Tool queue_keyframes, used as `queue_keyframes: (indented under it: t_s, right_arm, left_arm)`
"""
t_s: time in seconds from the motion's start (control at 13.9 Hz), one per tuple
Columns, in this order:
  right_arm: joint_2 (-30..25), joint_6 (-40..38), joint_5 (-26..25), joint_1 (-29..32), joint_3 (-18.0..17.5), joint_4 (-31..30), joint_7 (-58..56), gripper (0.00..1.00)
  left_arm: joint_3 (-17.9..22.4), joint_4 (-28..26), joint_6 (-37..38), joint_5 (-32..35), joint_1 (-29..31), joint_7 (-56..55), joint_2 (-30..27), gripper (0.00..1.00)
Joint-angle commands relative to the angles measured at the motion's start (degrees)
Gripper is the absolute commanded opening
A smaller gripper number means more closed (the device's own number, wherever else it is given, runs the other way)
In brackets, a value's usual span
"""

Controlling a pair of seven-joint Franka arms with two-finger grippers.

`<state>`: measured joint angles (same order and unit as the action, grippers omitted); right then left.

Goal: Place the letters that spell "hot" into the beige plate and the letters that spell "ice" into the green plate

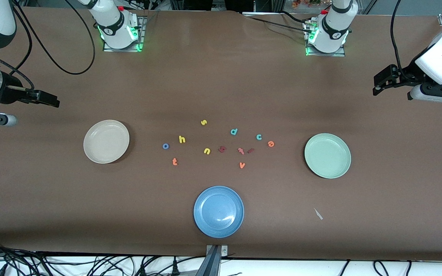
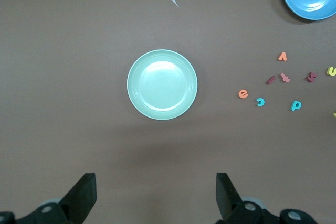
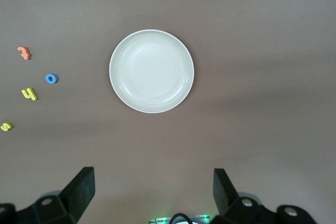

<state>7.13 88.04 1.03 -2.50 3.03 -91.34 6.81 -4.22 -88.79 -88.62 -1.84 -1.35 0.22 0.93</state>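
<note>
The beige plate (image 1: 106,141) (image 3: 151,71) lies toward the right arm's end of the table, and the green plate (image 1: 327,155) (image 2: 162,84) toward the left arm's end. Loose letters lie between them. Yellow "h" (image 1: 182,139) (image 3: 30,94), blue "o" (image 1: 165,146) (image 3: 51,78) and orange "t" (image 1: 174,161) (image 3: 24,53) are closest to the beige plate. Teal "c" (image 1: 259,137) (image 2: 260,102), orange "e" (image 1: 271,143) (image 2: 243,94) and dark red "i" (image 1: 250,150) (image 2: 270,80) are closest to the green plate. My right gripper (image 1: 52,100) (image 3: 152,179) and left gripper (image 1: 378,86) (image 2: 156,184) hang open and empty over the table's ends.
A blue plate (image 1: 218,211) lies nearest the front camera. Mixed among the letters are yellow "s" (image 1: 203,122) and "n" (image 1: 206,151), teal "d" (image 1: 234,132), orange "v" (image 1: 242,165), another orange letter (image 1: 241,151) and a dark red one (image 1: 222,149). A small scrap (image 1: 318,214) lies near the front edge.
</note>
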Motion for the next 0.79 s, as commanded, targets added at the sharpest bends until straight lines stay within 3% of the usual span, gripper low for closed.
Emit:
queue_keyframes:
  t_s: [0.0,0.72]
  right_arm:
    - [0.2,-0.8,0.1,0.2,0.0,0.6,-0.5,1.0]
    - [0.1,-0.8,0.1,0.2,0.0,0.6,-0.7,1.0]
  left_arm:
    - [-0.1,-0.1,0.4,1.7,-0.1,0.0,-0.6,1.0]
    - [0.0,-0.3,0.6,1.8,0.7,-0.1,-0.1,1.0]
